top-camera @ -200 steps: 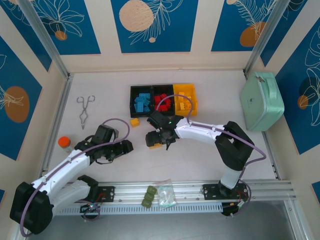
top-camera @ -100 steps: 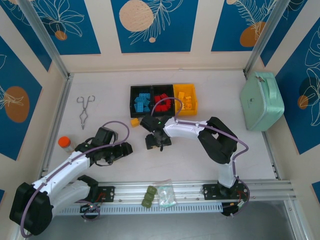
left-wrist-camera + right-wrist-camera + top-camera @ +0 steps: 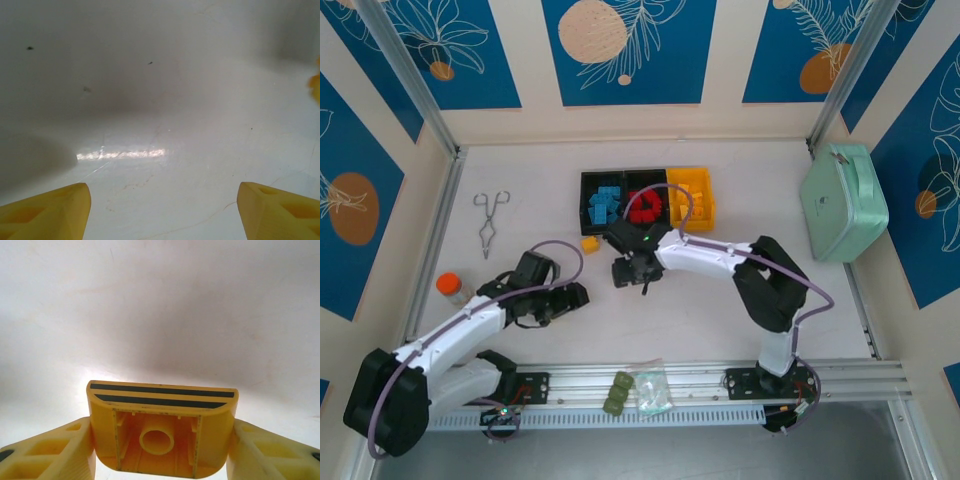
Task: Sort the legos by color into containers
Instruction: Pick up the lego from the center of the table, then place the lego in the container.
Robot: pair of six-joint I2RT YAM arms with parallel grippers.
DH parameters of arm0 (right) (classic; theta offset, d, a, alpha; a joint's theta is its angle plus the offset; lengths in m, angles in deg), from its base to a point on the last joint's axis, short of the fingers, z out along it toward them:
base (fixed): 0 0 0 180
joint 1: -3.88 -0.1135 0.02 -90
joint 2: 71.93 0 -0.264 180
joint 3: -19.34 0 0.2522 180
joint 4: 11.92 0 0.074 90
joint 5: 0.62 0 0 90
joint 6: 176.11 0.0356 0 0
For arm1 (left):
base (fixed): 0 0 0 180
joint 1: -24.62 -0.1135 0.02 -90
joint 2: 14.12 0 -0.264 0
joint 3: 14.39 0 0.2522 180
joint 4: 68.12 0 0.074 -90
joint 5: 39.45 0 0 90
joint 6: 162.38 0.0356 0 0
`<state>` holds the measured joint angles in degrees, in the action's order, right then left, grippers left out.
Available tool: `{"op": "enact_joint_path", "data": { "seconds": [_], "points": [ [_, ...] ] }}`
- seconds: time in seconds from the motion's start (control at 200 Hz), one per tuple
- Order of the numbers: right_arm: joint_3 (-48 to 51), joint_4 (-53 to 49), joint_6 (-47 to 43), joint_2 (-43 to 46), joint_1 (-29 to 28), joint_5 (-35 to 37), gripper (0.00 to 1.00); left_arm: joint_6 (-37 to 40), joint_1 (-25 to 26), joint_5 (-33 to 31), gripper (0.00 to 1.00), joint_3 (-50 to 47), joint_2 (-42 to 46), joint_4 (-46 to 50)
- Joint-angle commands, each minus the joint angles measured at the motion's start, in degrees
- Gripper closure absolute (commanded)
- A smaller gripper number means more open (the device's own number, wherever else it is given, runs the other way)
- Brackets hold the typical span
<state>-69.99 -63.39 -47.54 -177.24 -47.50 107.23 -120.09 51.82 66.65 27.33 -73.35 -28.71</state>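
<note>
Two claws work over a white table (image 3: 720, 330).

Right claw (image 3: 162, 445): closed on a yellow lego brick (image 3: 162, 427). The wrist cam gives the detail. The brick's hollow underside faces the lens with one round tube inside, and the yellow fingers (image 3: 45, 452) press on both of its sides. Can't tell whether the brick rests on the table or is lifted. From above, the black body of the same claw (image 3: 630, 273) covers the brick, so the grip can't be read there.

The top view gives the layout instead. Three joined containers sit just beyond the right claw:
- a black bin (image 3: 584, 205) holding blue legos (image 3: 604, 205)
- a second black bin (image 3: 645, 174) holding red legos (image 3: 643, 205)
- a yellow bin (image 3: 711, 205) holding yellow legos (image 3: 689, 205)

A loose yellow lego (image 3: 590, 244) lies just left of the right claw and slightly beyond it, short of the bins.

Left claw (image 3: 575, 297): nearer the bases, left of the right claw and apart from it. Its wrist cam shows the claw (image 3: 162, 215) with fingertips (image 3: 50, 212) spread wide and only bare table between them. A yellow sliver (image 3: 316, 86) at the right edge is too cropped to name.

Metal tongs (image 3: 490, 222) and an orange-capped item (image 3: 449, 285) lie left of the left claw. A mint-green case (image 3: 843, 200) is far right of the right claw.
</note>
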Motion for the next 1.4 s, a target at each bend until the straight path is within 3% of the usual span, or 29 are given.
{"op": "enact_joint_path", "data": {
  "seconds": [0.0,0.335,0.55,0.72,1.16,1.396],
  "points": [
    [0.8,-0.4,-1.6,5.0,2.8,0.5,0.41,0.1,1.7,1.1,0.23,3.3,-2.0,-3.6],
    [0.1,1.1,-2.9,9.6,16.3,-3.4,0.41,0.1,8.4,-1.2,0.23,10.6,-11.9,-8.1],
    [-4.4,2.8,2.2,6.5,26.8,-9.3,0.41,-0.1,10.7,-1.8,0.24,12.5,-14.8,-9.0],
    [-10.4,2.8,7.9,0.9,32.0,-12.3,0.41,-0.2,11.0,-2.3,0.24,12.3,-14.6,-8.8],
    [-24.6,-2.3,20.5,-13.0,35.3,-13.8,0.38,-0.6,10.9,-2.9,0.24,10.2,-13.4,-8.6],
    [-25.2,-2.0,22.0,-14.1,35.1,-14.9,0.26,0.2,10.9,-3.4,0.24,10.7,-13.5,-8.1]
  ]
}}
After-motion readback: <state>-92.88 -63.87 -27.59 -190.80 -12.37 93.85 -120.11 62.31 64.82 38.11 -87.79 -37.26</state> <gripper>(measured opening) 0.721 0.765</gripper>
